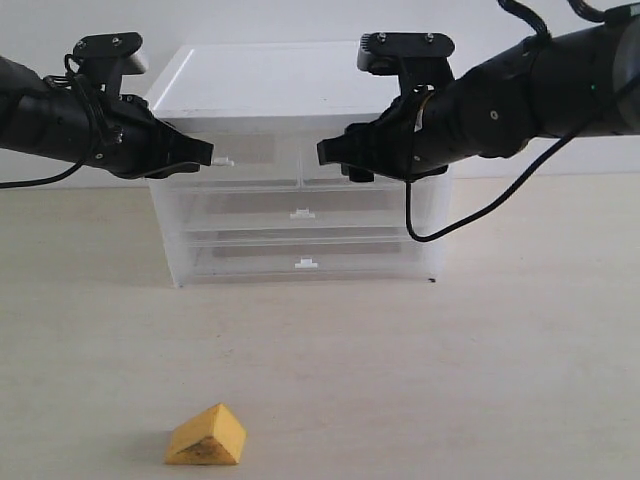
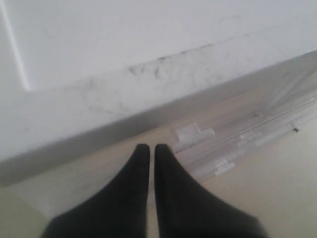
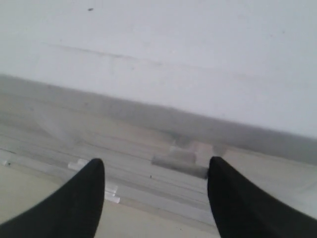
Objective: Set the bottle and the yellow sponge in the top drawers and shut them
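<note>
The yellow sponge (image 1: 207, 437) lies on the table near the front edge, far from both arms. No bottle shows in any view. Both top drawers (image 1: 250, 150) sit under the cabinet's white top (image 1: 270, 80) and look pushed in. My left gripper (image 1: 205, 153) (image 2: 148, 147) is shut and empty, its tips just beside the left drawer's white handle tab (image 1: 225, 160) (image 2: 190, 133). My right gripper (image 1: 328, 152) (image 3: 156, 166) stands open in front of the right top drawer (image 1: 308, 172), its fingers either side of that drawer's shadowed handle tab (image 3: 181, 162) without touching it.
Two full-width drawers (image 1: 300, 213) with small white tabs sit below the top ones, both shut. A black cable (image 1: 440, 225) hangs from the right arm in front of the cabinet's right side. Bare table lies between the cabinet and the sponge.
</note>
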Controlling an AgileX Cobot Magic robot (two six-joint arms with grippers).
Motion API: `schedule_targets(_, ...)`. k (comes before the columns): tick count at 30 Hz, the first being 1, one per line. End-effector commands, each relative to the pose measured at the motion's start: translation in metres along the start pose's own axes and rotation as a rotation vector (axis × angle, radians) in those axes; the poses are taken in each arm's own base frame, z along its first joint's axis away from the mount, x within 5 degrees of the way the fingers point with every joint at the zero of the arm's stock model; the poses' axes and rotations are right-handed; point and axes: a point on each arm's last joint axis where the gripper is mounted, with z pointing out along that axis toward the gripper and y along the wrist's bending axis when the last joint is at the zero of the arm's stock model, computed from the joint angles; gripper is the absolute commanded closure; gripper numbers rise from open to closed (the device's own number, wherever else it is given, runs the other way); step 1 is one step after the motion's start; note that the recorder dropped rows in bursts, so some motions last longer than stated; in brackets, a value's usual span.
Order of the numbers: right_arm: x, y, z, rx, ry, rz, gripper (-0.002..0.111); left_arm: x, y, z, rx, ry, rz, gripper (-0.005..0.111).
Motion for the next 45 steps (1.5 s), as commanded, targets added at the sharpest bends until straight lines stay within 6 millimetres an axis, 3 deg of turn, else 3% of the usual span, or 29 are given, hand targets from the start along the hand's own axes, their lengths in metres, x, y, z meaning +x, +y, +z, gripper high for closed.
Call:
schedule_targets(1, -0.007, -0.002, -0.006, 0.02, 0.0, -0.047, 0.053, 0.002, -0.001, 0.001, 0.008, 0.009, 0.005, 0.103)
schedule_targets(13, -0.015, -0.007, -0.049, 0.083, 0.099, -0.117, 0.054, 0.002, -0.001, 0.001, 0.01, 0.01, 0.005, 0.103)
schedule_targets(15, -0.017, -0.008, -0.057, 0.09, 0.104, -0.123, 0.065, 0.002, -0.001, 0.001, 0.01, 0.01, 0.005, 0.103)
schedule_targets(19, -0.021, -0.009, -0.071, 0.112, 0.105, -0.143, 0.108, 0.002, -0.001, 0.001, 0.01, 0.01, 0.005, 0.103)
schedule_targets(26, -0.024, -0.011, -0.078, 0.132, 0.098, -0.171, 0.108, 0.001, 0.0, 0.001, 0.001, 0.004, 0.005, 0.103)
schedule_targets(35, -0.018, -0.012, -0.064, 0.139, 0.128, -0.204, 0.108, 0.004, -0.005, 0.001, 0.052, 0.037, 0.003, 0.103)
schedule_targets(39, -0.017, -0.012, -0.061, 0.136, 0.129, -0.22, 0.108, 0.008, -0.012, 0.0, 0.131, 0.077, 0.101, 0.103)
schedule_targets(45, -0.017, -0.012, -0.06, 0.132, 0.122, -0.231, 0.108, 0.007, -0.009, -0.003, 0.085, 0.048, 0.161, 0.103)
